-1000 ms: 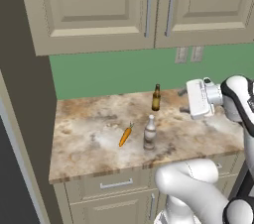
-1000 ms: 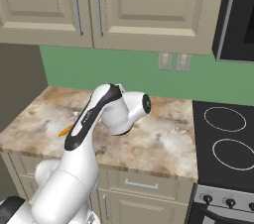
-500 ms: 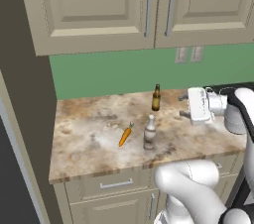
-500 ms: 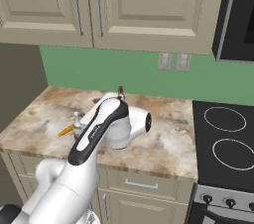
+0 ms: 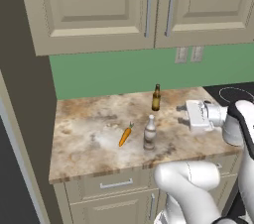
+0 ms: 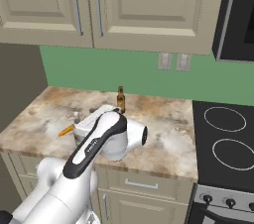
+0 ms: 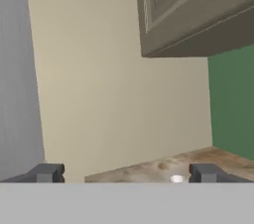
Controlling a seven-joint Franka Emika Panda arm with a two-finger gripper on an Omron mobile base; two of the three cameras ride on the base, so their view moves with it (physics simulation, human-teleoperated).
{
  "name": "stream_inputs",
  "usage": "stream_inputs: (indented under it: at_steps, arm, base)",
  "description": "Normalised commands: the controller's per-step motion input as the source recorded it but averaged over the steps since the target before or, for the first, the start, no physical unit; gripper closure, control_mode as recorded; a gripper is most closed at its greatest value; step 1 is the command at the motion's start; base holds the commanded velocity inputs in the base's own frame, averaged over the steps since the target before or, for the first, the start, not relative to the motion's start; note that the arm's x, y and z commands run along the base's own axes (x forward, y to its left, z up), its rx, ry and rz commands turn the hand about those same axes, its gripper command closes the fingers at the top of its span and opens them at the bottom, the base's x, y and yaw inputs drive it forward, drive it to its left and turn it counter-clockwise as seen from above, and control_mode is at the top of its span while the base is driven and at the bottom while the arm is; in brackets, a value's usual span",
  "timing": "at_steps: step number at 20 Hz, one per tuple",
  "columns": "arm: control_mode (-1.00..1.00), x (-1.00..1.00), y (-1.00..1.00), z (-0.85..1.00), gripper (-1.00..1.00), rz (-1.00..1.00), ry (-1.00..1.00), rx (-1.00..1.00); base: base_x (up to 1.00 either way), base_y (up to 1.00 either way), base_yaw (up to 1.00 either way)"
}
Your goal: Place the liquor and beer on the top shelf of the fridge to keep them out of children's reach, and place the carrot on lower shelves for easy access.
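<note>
On the speckled brown counter [image 5: 89, 134] stand two bottles with a carrot lying beside them. The beer [image 5: 156, 98] is the thin dark brown bottle, standing up straight near the green wall [image 5: 109, 72]. From the left base view, the liquor [image 5: 150, 133] is the pale bottle, standing up at about 6 o'clock from the beer, closer to the front edge of the counter. The carrot [image 5: 125, 135] lies flat just beside the liquor, at about 9 o'clock from it, with its green end pointing up toward the wall. The carrot and the liquor do not look like they touch.

The gripper [image 5: 181, 114] is at about 3 o'clock from the liquor, held above the counter and pointing sideways toward the bottles. Its fingers are spread wide apart and hold nothing. In the hand view the two dark fingertips [image 7: 47, 172] sit far from each other, with the counter edge and a tall beige side panel [image 7: 119, 84] ahead of them.

From the right base view, the beer [image 6: 120, 100] shows at 12 o'clock above the white arm, and the orange carrot [image 6: 65, 131] peeks out at 9 o'clock from the arm.

Beige cabinets [image 5: 149, 5] hang above the counter. A black stove top [image 6: 225, 139] sits at the right end of the counter.
</note>
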Motion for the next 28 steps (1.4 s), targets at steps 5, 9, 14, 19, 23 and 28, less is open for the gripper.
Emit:
stream_inputs:
  at_steps: [5, 9, 14, 19, 23, 28]
  arm:
    - [-1.00, 0.00, 0.28, -0.33, -1.00, 0.05, 0.21, 0.01]
    - [-1.00, 0.00, 0.18, -0.35, -1.00, 0.10, 0.16, 0.00]
    - [-1.00, 0.00, 0.00, -0.28, -1.00, 0.12, 0.10, 0.00]
    - [-1.00, 0.12, 0.00, -0.19, -1.00, 0.07, 0.05, 0.00]
    - [-1.00, 0.22, 0.00, -0.08, -1.00, 0.03, 0.00, 0.00]
    - [-1.00, 0.21, 0.00, 0.00, -1.00, 0.00, 0.00, 0.00]
  base:
    - [0.00, 0.00, 0.00]
    - [0.00, 0.00, 0.00]
    - [0.00, 0.00, 0.00]
    - [0.00, 0.00, 0.00]
    - [0.00, 0.00, 0.00]
    - [0.00, 0.00, 0.00]
